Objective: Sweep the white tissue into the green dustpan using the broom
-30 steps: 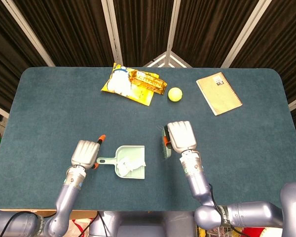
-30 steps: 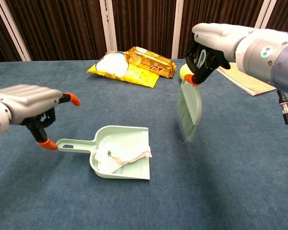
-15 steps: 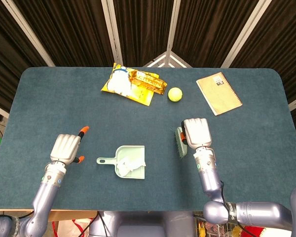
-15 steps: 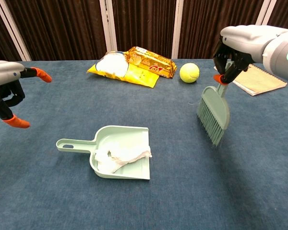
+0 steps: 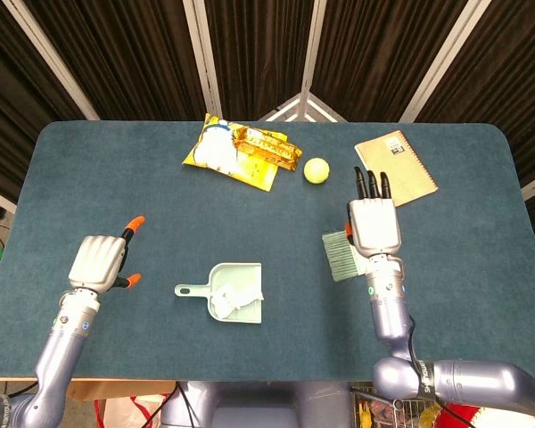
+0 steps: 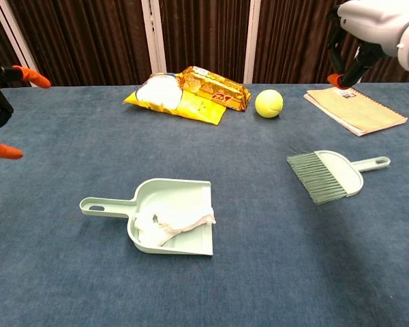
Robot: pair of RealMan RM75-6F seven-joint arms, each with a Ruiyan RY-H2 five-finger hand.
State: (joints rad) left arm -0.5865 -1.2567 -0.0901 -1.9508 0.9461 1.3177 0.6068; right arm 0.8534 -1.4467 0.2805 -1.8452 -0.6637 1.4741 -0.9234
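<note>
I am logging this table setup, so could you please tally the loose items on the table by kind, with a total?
Dustpan: 1
Tissue, lying in the dustpan: 1
Broom: 1
Snack bags: 2
Tennis ball: 1
Notebook: 1
Total: 7

The left silver-grey five-finger hand [image 5: 98, 262] with orange fingertips is raised near the left edge, held up by its slim grey forearm. It holds nothing and its fingers are apart. The right silver-grey hand [image 5: 374, 220] with dark fingers is also lifted, fingers stretched forward and a little apart, and it is empty too.
</note>
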